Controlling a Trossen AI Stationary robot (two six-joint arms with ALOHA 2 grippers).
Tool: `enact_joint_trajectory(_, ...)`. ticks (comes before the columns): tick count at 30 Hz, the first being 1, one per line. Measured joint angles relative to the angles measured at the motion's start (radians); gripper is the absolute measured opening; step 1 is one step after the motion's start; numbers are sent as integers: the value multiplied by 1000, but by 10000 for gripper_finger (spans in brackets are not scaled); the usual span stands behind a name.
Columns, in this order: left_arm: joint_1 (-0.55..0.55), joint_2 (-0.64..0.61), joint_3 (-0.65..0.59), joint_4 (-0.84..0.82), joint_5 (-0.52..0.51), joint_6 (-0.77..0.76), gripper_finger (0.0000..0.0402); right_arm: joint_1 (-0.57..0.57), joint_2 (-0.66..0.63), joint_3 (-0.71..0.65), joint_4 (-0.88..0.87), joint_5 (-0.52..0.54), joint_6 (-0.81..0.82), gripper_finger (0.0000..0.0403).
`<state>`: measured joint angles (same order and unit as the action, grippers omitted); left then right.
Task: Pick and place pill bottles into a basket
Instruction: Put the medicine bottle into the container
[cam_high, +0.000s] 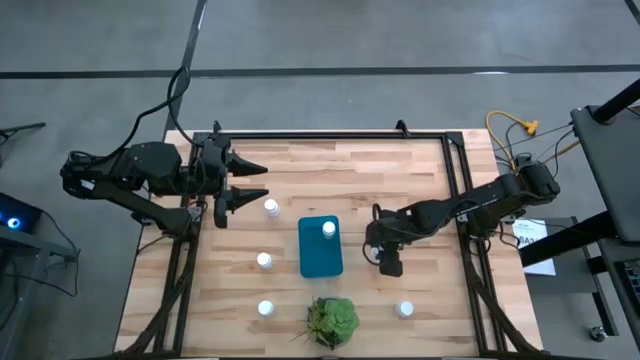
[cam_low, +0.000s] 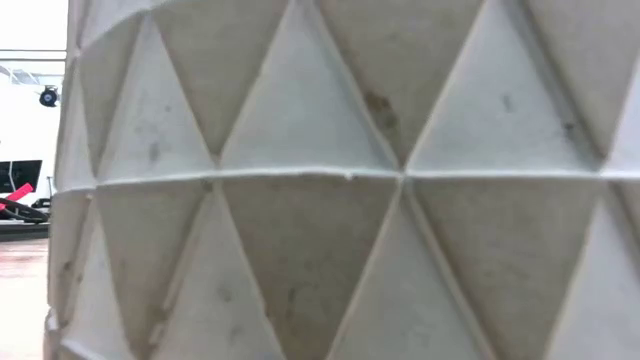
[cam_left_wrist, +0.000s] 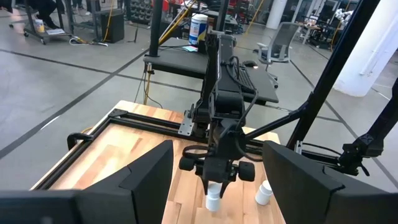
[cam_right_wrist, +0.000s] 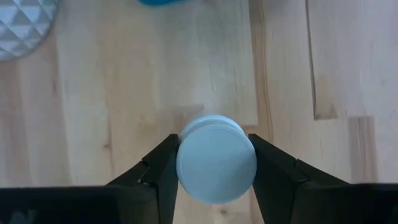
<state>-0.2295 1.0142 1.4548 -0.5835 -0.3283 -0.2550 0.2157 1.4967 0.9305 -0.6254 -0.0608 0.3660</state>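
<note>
My right gripper (cam_high: 389, 262) points down just right of the teal basket (cam_high: 320, 250) and is shut on a white pill bottle (cam_right_wrist: 216, 158). The held bottle also shows in the left wrist view (cam_left_wrist: 213, 199). One bottle (cam_high: 328, 229) stands inside the basket. Other bottles stand upright on the table: one by the left gripper (cam_high: 270, 207), one left of the basket (cam_high: 264, 260), and two near the front edge (cam_high: 265, 308) (cam_high: 404, 309). My left gripper (cam_high: 262, 181) is open and empty at the table's left, above the wood. My right gripper pinches the bottle between its two fingers, which meet opposite sides (cam_right_wrist: 181, 163) just below the round cap. The fingers come from above, pointing down. The bottle stays upright. I cannot tell whether its base rests on the wood or is just clear of it.
A leafy green plant (cam_high: 331, 320) in a white pot with triangle facets (cam_right_wrist: 18, 25) stands at the front edge, near the basket; the pot fills the low view (cam_low: 320, 180). A black frame (cam_high: 330, 135) runs round the table.
</note>
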Motion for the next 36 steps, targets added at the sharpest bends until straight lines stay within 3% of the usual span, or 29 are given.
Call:
enact_joint_trajectory(16,0,-1,0,0,0,0,231,-1,0,244,-158,66,-81,148)
enact_joint_trajectory(36,0,-1,0,0,0,0,231,-59,2,514,-162,117,-154,148)
